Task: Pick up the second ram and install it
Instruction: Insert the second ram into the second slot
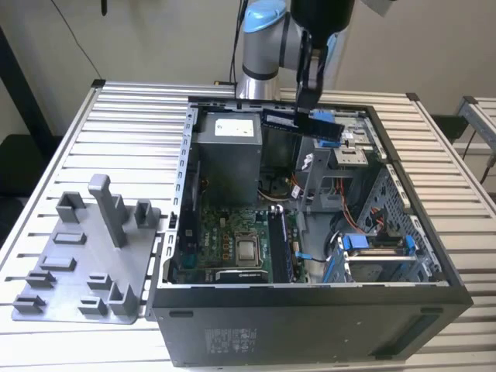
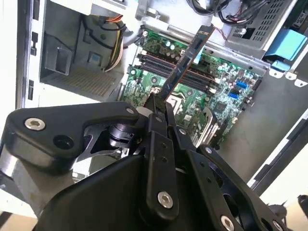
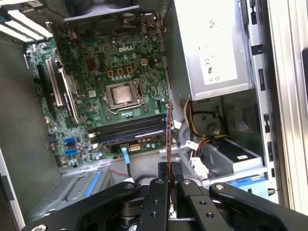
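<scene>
The gripper [image 1: 305,107] is clamped on the ram [image 1: 302,124] over the case's [image 1: 310,325] far edge. Any tilt could jam it in the slots [image 3: 130,130].

Plain pale wall [image 1: 155,39] at the back, white table [image 1: 116,132] of long metal slats, another slatted table [image 1: 482,116] at the exterior view's right, soft light

A robot gripper [image 1: 308,102] pinches the second ram [image 1: 288,122], held level just beneath it. Below the gripper sits an open computer case [image 1: 310,329], its green motherboard [image 1: 225,229] exposed.
</scene>
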{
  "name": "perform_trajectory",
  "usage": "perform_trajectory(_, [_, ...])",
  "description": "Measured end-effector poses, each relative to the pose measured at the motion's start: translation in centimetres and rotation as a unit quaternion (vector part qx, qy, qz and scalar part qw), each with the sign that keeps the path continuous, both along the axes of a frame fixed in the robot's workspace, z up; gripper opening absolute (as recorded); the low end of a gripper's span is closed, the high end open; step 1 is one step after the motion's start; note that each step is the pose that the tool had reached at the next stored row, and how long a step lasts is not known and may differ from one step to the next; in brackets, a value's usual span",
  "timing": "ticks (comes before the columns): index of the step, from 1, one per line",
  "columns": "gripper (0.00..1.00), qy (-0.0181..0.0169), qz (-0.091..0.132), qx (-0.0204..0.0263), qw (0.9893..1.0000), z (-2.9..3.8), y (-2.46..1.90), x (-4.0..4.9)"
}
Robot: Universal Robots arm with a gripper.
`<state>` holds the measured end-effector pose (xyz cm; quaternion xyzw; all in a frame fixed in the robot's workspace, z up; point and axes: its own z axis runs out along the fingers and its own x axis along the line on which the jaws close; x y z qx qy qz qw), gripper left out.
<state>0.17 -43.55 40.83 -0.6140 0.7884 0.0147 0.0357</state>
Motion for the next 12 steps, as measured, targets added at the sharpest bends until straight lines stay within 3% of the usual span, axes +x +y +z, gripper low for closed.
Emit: perform_trajectory(12, [0.14, 0.0, -0.059, 0.0, 0.9982, -0.04, 0.0, 0.0])
